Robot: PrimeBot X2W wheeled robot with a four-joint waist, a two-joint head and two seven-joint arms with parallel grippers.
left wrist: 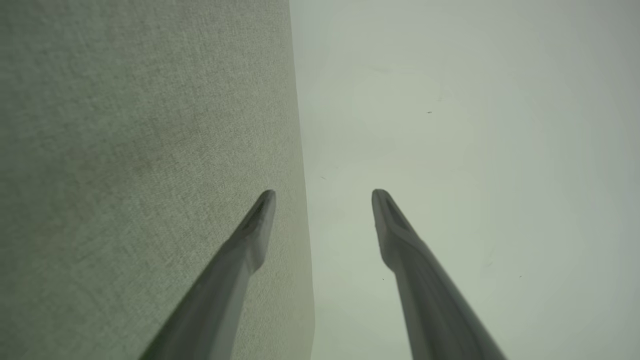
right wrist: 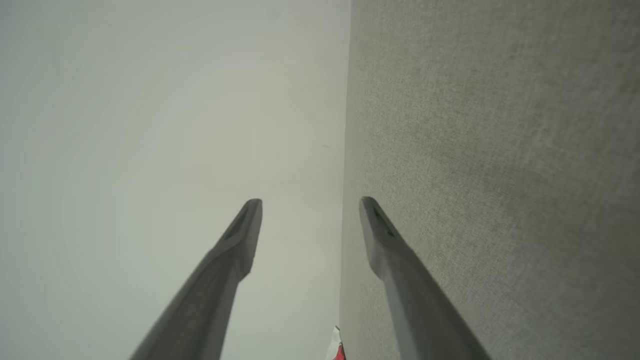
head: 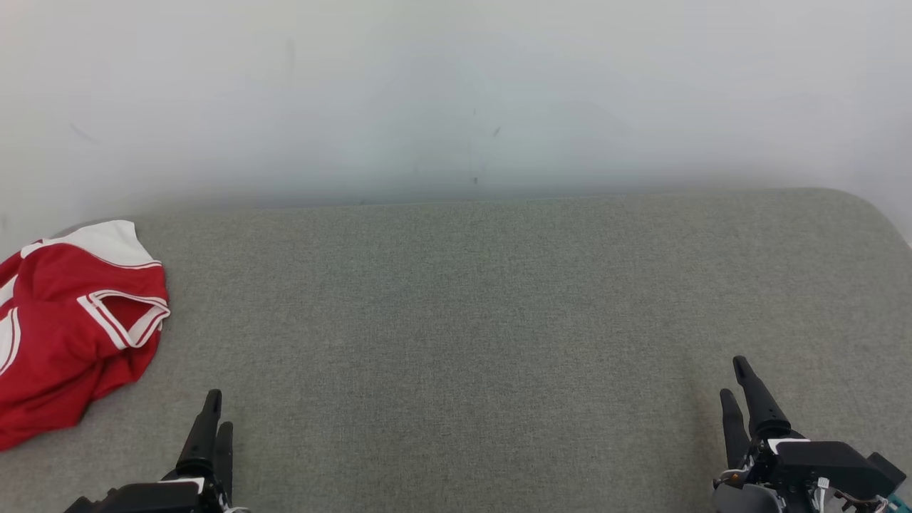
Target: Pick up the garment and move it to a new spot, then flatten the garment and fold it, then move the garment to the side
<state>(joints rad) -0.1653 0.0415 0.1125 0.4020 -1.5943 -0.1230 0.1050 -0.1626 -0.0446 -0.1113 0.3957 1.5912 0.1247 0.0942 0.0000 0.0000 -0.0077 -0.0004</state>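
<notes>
The garment point(head: 71, 320) is red with white trim and lies crumpled at the far left of the grey fabric surface point(head: 456, 320), partly cut off by the view's left edge. A sliver of the garment point(right wrist: 338, 351) shows at the bottom of the right wrist view. My left gripper point(head: 219, 412) hovers at the lower left, just right of the garment and apart from it. In the left wrist view the left gripper point(left wrist: 324, 195) stands open and empty. My right gripper point(head: 734, 377) is at the lower right, far from the garment. The right gripper point(right wrist: 310, 201) is open with nothing between its fingers.
A plain white wall point(head: 456, 92) rises behind the surface's far edge. The surface's right corner point(head: 876, 206) is rounded. Wide bare fabric stretches between the two grippers.
</notes>
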